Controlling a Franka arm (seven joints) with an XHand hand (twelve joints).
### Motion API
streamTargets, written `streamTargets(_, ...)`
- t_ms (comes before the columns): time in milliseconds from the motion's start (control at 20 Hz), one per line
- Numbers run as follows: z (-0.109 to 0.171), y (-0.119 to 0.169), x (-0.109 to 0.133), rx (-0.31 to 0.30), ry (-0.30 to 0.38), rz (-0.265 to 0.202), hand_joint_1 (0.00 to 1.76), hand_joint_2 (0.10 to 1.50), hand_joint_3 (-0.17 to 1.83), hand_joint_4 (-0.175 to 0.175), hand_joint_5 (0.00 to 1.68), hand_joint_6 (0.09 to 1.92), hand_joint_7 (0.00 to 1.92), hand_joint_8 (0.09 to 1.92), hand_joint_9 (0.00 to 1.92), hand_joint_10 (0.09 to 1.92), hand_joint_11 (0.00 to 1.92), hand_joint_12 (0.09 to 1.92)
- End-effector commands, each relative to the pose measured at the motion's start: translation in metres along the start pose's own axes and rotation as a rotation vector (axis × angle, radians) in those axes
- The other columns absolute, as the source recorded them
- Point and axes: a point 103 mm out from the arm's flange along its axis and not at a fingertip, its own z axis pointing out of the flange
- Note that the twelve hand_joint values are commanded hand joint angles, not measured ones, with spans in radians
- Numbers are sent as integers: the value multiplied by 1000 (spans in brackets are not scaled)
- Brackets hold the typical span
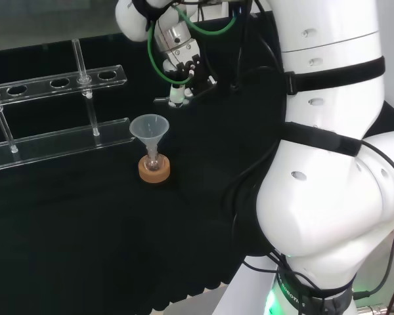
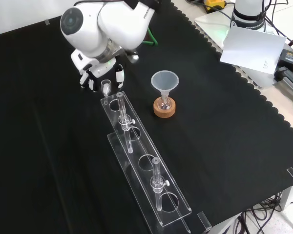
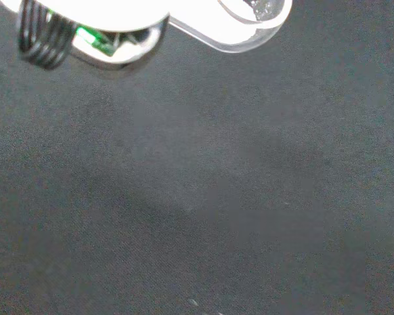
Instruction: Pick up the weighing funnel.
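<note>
Black cloth covers the bench, scalloped edge along the side nearest the arm's base. Reference point: the funnel, mouth up, stem down in a small flask sitting on a cork ring, roughly mid-cloth. Front view: my hand is left of the funnel and a little higher in frame, close but not touching it, under the arm's big white link. My fingers point down, curled in and clamped on the weighing funnel, a small clear piece poking out just below the fingertips. Head view puts the hand up and to the right of the funnel, with the clear piece at its lower end above the funnel's rim level in frame. Wrist view: a clear curved rim sits tight by the palm, black cloth behind it. Can't tell whether anything is inside it. Clear rack with round holes and upright posts runs from just below my hand, past the funnel's left side, toward the front view's bottom edge. The funnel stands apart from the rack.
</note>
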Motion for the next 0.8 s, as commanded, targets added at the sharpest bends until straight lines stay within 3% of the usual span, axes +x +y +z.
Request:
streamTargets(50,-11,-31,-20,-12,-4,35,1133,636,651,175,1324,578,505,702,878,431,773,1092)
streamTargets(800,-43,-90,-36,-32,-26,69,1133,642,643,175,1320,583,498,702,877,427,781,1085)
